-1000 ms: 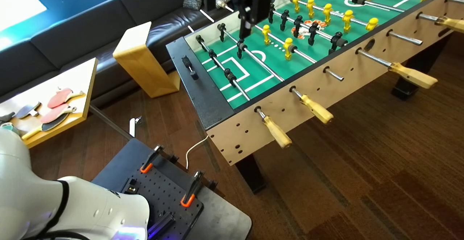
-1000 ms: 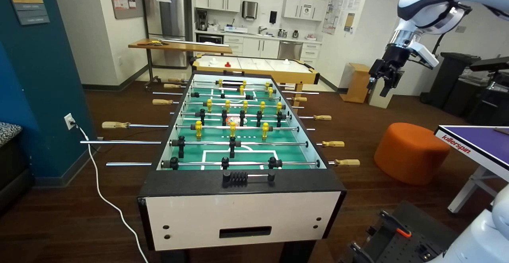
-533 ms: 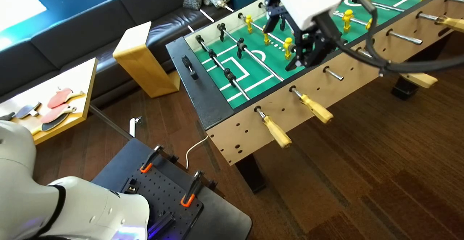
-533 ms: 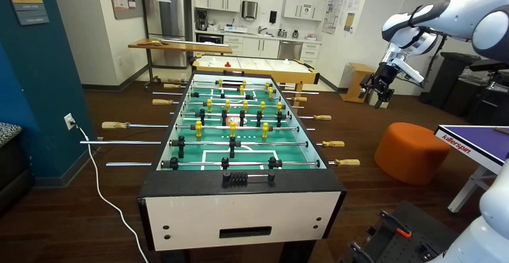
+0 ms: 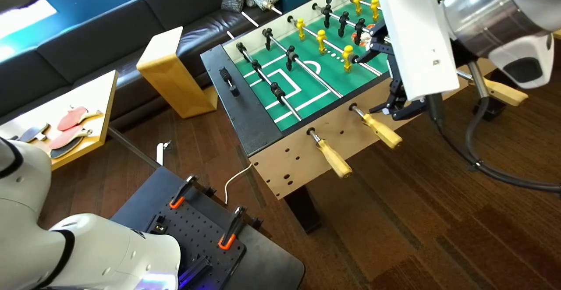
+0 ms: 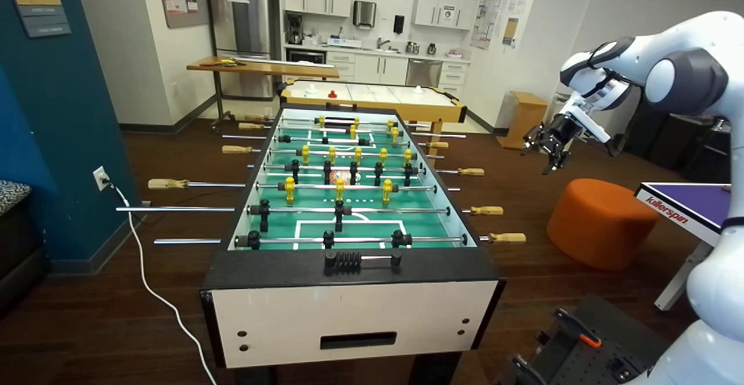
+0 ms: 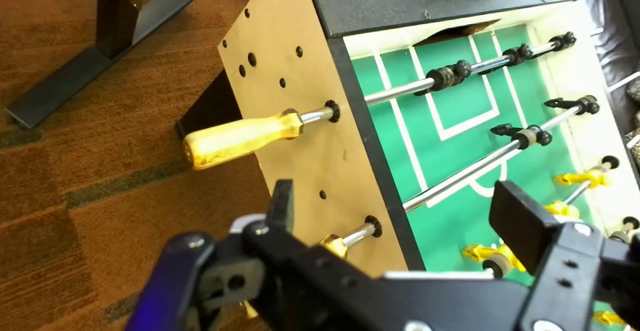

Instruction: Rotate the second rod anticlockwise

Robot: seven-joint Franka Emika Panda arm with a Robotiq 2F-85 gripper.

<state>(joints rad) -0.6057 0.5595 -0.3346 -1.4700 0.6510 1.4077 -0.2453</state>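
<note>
The end effector (image 7: 401, 210) — spread wide — hangs apart from the second rod's yellow handle (image 5: 382, 131).

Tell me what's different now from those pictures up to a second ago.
The gripper has moved down and slightly toward the picture's left in an exterior view. Its jaws stand open; nothing was taken hold of or let go. The second rod, its wooden handle and the foosball table look unmoved.
</note>
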